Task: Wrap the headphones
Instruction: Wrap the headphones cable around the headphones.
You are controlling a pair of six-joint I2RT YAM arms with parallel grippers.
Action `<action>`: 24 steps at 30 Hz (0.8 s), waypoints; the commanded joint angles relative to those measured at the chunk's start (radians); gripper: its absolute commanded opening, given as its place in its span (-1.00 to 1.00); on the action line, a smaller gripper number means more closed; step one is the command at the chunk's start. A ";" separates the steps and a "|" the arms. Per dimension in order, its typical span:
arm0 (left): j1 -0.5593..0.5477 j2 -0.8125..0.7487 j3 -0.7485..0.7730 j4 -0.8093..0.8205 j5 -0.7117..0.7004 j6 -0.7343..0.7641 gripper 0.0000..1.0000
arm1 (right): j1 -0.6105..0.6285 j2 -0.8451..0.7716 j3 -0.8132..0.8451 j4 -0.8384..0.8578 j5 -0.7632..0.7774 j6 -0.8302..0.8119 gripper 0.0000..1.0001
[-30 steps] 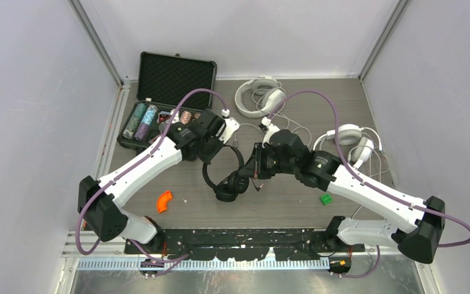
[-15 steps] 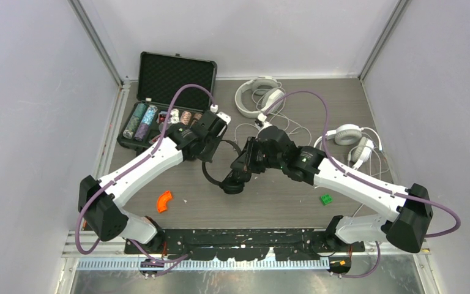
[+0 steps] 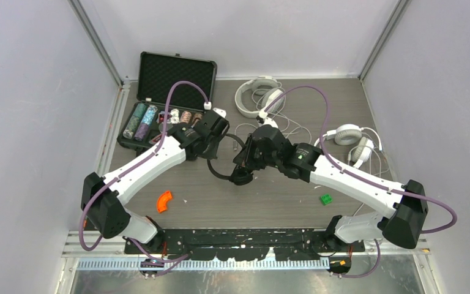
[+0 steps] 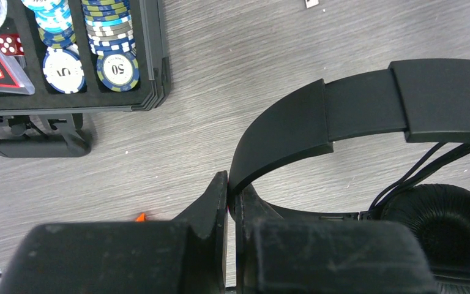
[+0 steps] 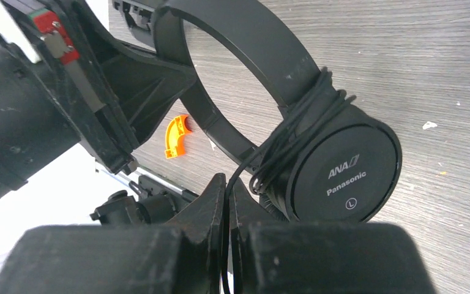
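The black headphones [image 3: 238, 177] hang between my two grippers at mid-table. My left gripper [image 4: 228, 184] is shut on the middle of their black headband [image 4: 355, 104], and a padded ear cup [image 4: 434, 214] shows to its right. My right gripper [image 5: 227, 187] is shut on the thin black cord [image 5: 306, 116], which is coiled several times around the band just above the ear cup [image 5: 343, 177] marked ANA Panasonic L. Two white headphones lie with loose pale cords, one at the back [image 3: 254, 92] and one at the right [image 3: 350, 136].
An open black case [image 3: 174, 73] of poker chips [image 4: 117, 67] stands at the back left, close to my left arm. An orange curved piece [image 3: 164, 201] lies front left and a green block [image 3: 325, 198] front right. White cords trail between the two white headsets.
My right gripper has carried the ear cups of the black headphones a little away from the near edge, towards the back. My right gripper has swung left and closer to the left one, still pinching the cord.
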 commanded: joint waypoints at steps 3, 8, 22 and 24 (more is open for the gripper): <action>-0.003 -0.050 -0.008 0.118 -0.028 -0.127 -1.00 | 0.009 -0.014 0.006 0.049 0.047 0.027 -0.74; -0.003 -0.085 -0.031 0.158 -0.031 -0.179 -1.00 | 0.010 -0.040 -0.030 0.080 0.088 0.033 -0.64; -0.003 -0.176 -0.090 0.241 -0.045 -0.245 -1.00 | 0.013 -0.096 -0.035 0.042 0.198 -0.043 -0.76; -0.003 -0.183 -0.093 0.245 -0.045 -0.252 -1.00 | 0.014 -0.102 -0.038 0.040 0.211 -0.054 -0.81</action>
